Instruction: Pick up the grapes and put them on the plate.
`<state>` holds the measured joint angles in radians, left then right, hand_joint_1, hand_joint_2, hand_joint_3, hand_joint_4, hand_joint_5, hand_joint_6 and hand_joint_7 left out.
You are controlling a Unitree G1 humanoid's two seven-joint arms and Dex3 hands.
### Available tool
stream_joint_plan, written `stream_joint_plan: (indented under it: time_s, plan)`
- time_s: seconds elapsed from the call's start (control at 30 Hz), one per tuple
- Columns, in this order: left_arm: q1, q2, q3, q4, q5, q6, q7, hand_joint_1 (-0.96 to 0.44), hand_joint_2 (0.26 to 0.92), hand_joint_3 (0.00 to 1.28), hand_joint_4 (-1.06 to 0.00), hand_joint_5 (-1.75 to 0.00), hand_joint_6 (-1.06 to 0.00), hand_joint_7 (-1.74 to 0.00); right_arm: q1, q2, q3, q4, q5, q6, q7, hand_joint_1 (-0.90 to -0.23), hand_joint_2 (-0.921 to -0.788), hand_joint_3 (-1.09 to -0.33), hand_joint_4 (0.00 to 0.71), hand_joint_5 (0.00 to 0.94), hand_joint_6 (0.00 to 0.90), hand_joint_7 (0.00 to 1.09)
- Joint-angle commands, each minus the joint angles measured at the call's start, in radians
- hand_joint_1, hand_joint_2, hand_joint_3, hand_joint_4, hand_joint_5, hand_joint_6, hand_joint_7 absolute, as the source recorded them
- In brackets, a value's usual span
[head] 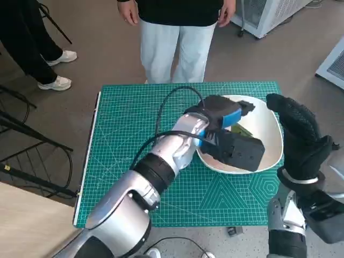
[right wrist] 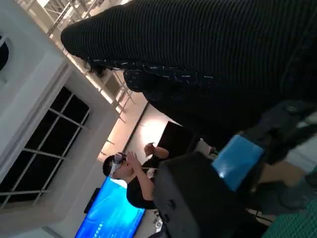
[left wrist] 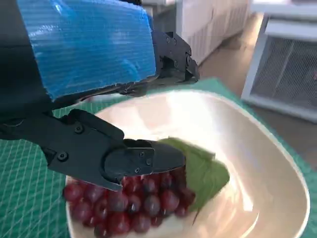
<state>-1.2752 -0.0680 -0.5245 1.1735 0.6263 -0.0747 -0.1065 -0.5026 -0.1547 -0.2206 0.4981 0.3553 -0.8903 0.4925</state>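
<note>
1. Lying in the cream plate (left wrist: pixel 267 163), the grapes (left wrist: pixel 130 202) form a small bunch of dark red, glossy berries with a green leaf (left wrist: pixel 200 168) at one side; the left wrist view shows them resting on the plate's floor near its rim.
2. The plate sits on the green cutting mat (head: pixel 129 145) that covers the counter, toward the robot's right.
3. The left hand (head: pixel 228 131) reaches across the mat and hovers over the plate, its blue-taped back uppermost; its black fingers (left wrist: pixel 143 158) stretch out just above the grapes, spread apart and clamped on nothing that I can see; whether the lower one touches the berries I cannot tell.
4. The right hand (head: pixel 301 137), in its knitted glove, stands upright just beside the plate's rim; its fingers point upward, held loosely apart, with nothing in them.
5. A person in pale trousers (head: pixel 174 45) stands at the far edge of the counter; another person's legs and white shoes (head: pixel 56 70) show off to the left.
</note>
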Motion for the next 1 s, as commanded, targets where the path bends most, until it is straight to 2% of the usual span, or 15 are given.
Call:
stream_joint_plan:
  time_s: [0.03,0.3,0.47,0.57,0.73,1.0]
  plan:
    - [0.053,0.064,0.050,-0.074,-0.039,-0.054,0.057,-0.64,0.921,0.40,-0.34,0.00,-0.32,-0.08,-0.010,0.003,0.006,0.024,-0.001,-0.003,0.003,-0.556,-0.921,-0.609,0.209,0.000,-0.001,0.38]
    - [0.217,0.161,0.178,-0.213,-0.138,-0.248,0.214,-0.63,0.921,0.51,-0.33,0.00,-0.35,-0.06,-0.036,0.011,0.014,0.065,-0.021,-0.025,-0.004,-0.546,-0.921,-0.614,0.209,0.001,-0.001,0.38]
    - [0.332,0.186,0.289,-0.287,-0.259,-0.375,0.246,-0.63,0.921,0.60,-0.33,0.00,-0.35,-0.06,-0.059,0.024,0.026,0.096,-0.037,-0.036,-0.012,-0.543,-0.921,-0.622,0.208,0.000,-0.001,0.39]
    - [0.395,0.186,0.352,-0.325,-0.351,-0.437,0.219,-0.63,0.921,0.64,-0.32,0.00,-0.35,-0.05,-0.076,0.032,0.033,0.119,-0.048,-0.043,-0.018,-0.541,-0.921,-0.630,0.207,0.000,-0.001,0.40]
    - [0.499,0.178,0.439,-0.399,-0.520,-0.539,0.120,-0.61,0.921,0.68,-0.29,0.00,-0.34,-0.04,-0.107,0.045,0.043,0.161,-0.061,-0.051,-0.020,-0.539,-0.921,-0.636,0.210,0.002,-0.001,0.40]
    - [0.641,0.203,0.501,-0.526,-0.651,-0.645,-0.001,-0.62,0.921,0.74,-0.27,0.00,-0.32,-0.04,-0.143,0.057,0.059,0.226,-0.052,-0.059,0.008,-0.544,-0.921,-0.625,0.213,0.003,-0.001,0.39]
